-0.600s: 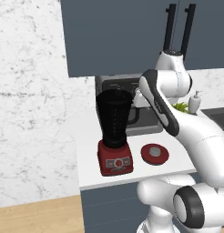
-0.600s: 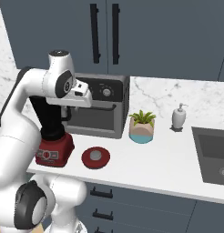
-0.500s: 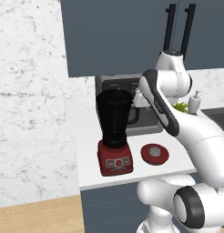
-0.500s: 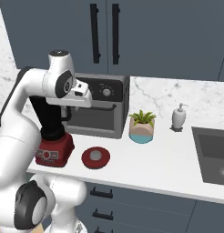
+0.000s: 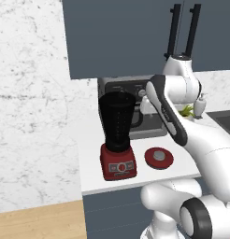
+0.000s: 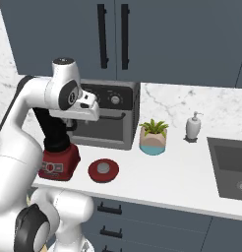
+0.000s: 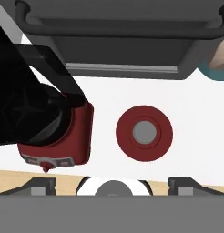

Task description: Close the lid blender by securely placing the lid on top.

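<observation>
Lid (image 7: 144,133) lies flat on the white counter (image 6: 182,172), just right of the blender (image 5: 118,135) (red disc, grey centre up), in front of the toaster oven (image 6: 109,119). Blender jar mouth is uncovered. Arm is raised and folded, elbow high, forearm angled down toward the counter, hand above the gap between blender and lid, looking straight down. Gripper (image 7: 112,184) holds nothing; finger tips (image 7: 41,185) sit wide apart at the bottom of the hand view, well above the lid. Potted plant (image 6: 153,136) and soap dispenser (image 6: 193,126) stand farther right.
</observation>
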Controlling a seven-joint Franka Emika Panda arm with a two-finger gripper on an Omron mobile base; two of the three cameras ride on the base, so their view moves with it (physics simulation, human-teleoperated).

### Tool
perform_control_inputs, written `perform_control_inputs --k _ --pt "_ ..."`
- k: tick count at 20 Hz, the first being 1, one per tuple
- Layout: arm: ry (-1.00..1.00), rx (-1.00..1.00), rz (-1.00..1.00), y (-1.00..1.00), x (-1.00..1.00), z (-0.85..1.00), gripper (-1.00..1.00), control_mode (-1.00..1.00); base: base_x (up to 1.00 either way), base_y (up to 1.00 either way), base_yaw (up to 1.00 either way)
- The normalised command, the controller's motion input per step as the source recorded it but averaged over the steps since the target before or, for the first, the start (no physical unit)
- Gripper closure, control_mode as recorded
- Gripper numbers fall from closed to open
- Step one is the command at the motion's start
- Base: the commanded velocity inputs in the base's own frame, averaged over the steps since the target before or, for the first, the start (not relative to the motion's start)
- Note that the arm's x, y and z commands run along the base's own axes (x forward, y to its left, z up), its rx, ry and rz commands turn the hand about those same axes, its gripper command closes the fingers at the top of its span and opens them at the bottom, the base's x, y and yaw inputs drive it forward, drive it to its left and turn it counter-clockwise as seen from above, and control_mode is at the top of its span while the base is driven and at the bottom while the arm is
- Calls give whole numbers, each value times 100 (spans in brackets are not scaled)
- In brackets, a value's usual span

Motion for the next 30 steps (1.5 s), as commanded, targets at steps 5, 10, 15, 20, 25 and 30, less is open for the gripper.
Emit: perform_control_inputs --k 5,10,15,20,25,30 --pt "1 0 0 -18 -19 -53 -100 -100 0 0 0" --pt "10 -1 0 -35 -9 -64 -100 -100 0 0 0" --pt "14 -4 -2 -14 -5 -70 -100 -100 0 0 0" --pt "8 0 -1 -1 0 -48 -100 -100 0 0 0" --pt "2 0 -1 -18 0 -37 -100 -100 0 0 0" --pt "0 0 0 -25 0 -29 -100 -100 0 0 0"
